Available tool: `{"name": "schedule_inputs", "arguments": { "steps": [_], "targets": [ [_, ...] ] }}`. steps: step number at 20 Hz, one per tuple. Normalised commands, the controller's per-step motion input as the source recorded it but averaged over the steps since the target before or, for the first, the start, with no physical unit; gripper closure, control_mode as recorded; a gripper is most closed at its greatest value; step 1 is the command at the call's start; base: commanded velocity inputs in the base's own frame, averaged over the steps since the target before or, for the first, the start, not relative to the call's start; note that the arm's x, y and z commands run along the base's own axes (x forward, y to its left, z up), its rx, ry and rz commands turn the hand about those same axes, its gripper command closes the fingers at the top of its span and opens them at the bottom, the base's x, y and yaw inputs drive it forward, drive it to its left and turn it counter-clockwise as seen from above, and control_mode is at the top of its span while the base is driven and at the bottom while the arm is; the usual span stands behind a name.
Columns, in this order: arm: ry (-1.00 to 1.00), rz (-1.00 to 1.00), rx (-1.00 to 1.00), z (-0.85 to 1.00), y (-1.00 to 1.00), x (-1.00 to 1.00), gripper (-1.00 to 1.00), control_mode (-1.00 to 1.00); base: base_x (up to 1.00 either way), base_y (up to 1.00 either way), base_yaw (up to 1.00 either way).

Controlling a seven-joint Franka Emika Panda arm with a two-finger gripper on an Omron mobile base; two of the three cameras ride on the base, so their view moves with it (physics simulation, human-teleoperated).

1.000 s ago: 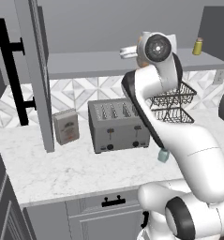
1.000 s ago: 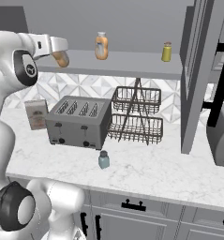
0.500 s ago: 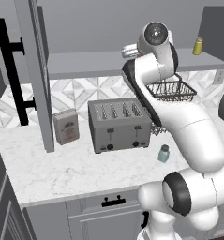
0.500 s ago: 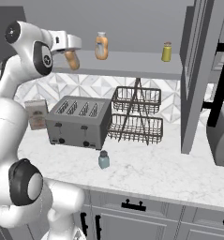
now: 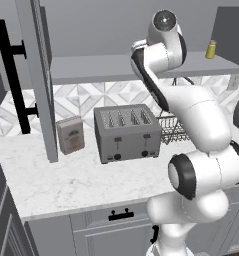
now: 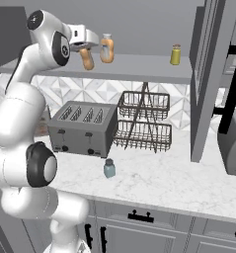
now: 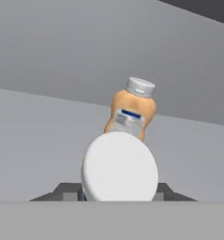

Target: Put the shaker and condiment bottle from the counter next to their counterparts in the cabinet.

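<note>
My gripper (image 6: 85, 48) is shut on the orange condiment bottle (image 6: 87, 60), held tilted at the cabinet shelf (image 6: 139, 74), just left of the matching orange bottle (image 6: 107, 48) standing there. In the hand view the held bottle's white cap (image 7: 119, 171) faces me between the fingers (image 7: 65, 190), with the standing bottle (image 7: 132, 110) right behind it. A yellow-olive shaker (image 6: 176, 54) stands farther right on the shelf, also seen as the yellow-olive shaker (image 5: 210, 50). The teal shaker (image 6: 109, 168) stands on the counter (image 6: 159, 180) in front of the toaster (image 6: 82, 128).
A two-tier wire rack (image 6: 144, 123) stands right of the toaster. A small box (image 5: 71, 134) leans by the open cabinet door (image 5: 38, 75), which has a black bar handle. Another open door (image 6: 208, 74) hangs at the right, beside a dark appliance (image 6: 233, 143).
The arm has carried the held orange bottle to the right along the shelf, closer to the standing orange bottle. The teal shaker has not moved.
</note>
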Motion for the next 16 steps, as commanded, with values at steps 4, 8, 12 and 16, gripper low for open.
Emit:
{"name": "schedule_inputs", "arguments": {
  "steps": [4,8,12,16],
  "targets": [
    [0.0,0.0,0.0,-0.08,-0.05,0.32,1.0,-1.0,0.0,0.0,0.0],
    [0.04,0.0,0.0,-0.13,0.0,0.23,1.0,-1.0,0.0,0.0,0.0],
    [0.02,0.0,-0.02,-0.21,0.09,0.04,1.0,-1.0,0.0,0.0,0.0],
    [0.0,0.0,-0.06,-0.19,0.18,0.16,1.0,-1.0,0.0,0.0,0.0]
  ]
}}
